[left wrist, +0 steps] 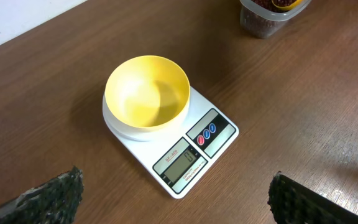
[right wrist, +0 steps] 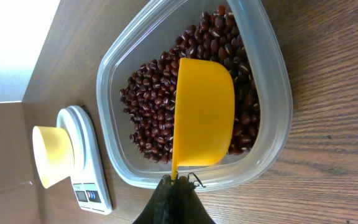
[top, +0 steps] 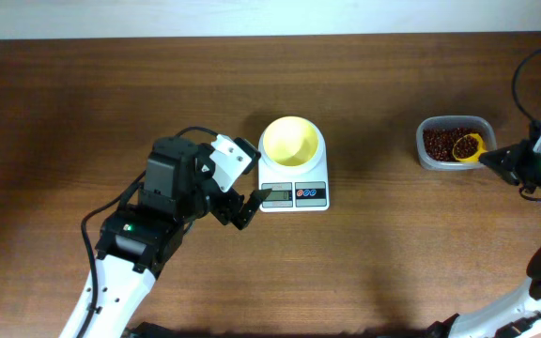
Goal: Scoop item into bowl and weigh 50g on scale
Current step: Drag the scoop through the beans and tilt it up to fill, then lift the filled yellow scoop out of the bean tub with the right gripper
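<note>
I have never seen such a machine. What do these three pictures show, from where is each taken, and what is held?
These are two robot arms at a wooden table, each ending in a two-finger gripper. The overhead picture looks down from above. The other two come from cameras on the wrists, so each shows its own fingers. On the table stands a white scale with an empty yellow bowl on it, and a clear container of red-brown beans. The left gripper is open and holds nothing, beside the scale. The right gripper is shut on the handle of a yellow scoop, whose cup lies in the container.
</note>
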